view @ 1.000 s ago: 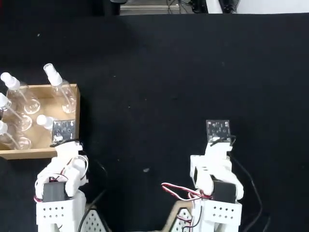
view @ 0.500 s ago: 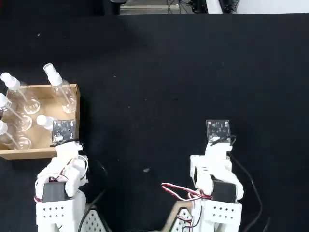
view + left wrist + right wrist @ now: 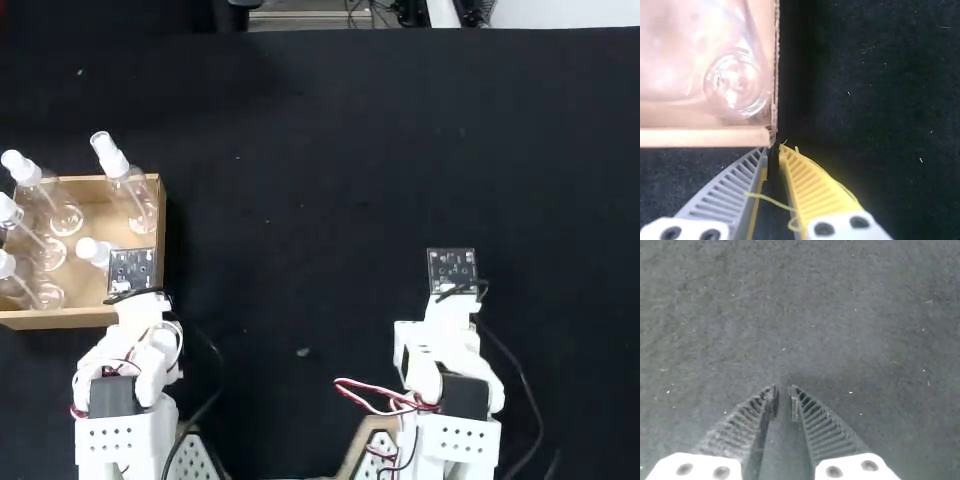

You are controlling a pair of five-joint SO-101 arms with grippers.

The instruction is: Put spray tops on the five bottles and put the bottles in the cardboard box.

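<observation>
Bottles, five counted, all in the box at the left edge of the surface. Clear bodies, each with a white spray top. They stand leaning, tops tilted toward the far left. One bottle is at the box's far right corner, three are along the left side, and one is near the front right corner.

The box is brown cardboard, open at the top, and sits flat on the surface. In the left wrist view its front wall and right wall meet at a corner, with one bottle just inside that corner, seen end-on as a clear round shape.

Left tool: one grey finger and one yellow, closed to a thin slit, with nothing between them. The tips sit just beside the box's front right corner, on the outside. Whether they touch the cardboard cannot be told. A loose yellow thread lies across the fingers.

Left arm is folded back at the near edge, right in front of the box.

Right tool: two dark ribbed fingers drawn nearly together with only a sliver between the tips, holding nothing, over bare black surface.

Right arm is folded at the near edge, well apart from the box.
</observation>
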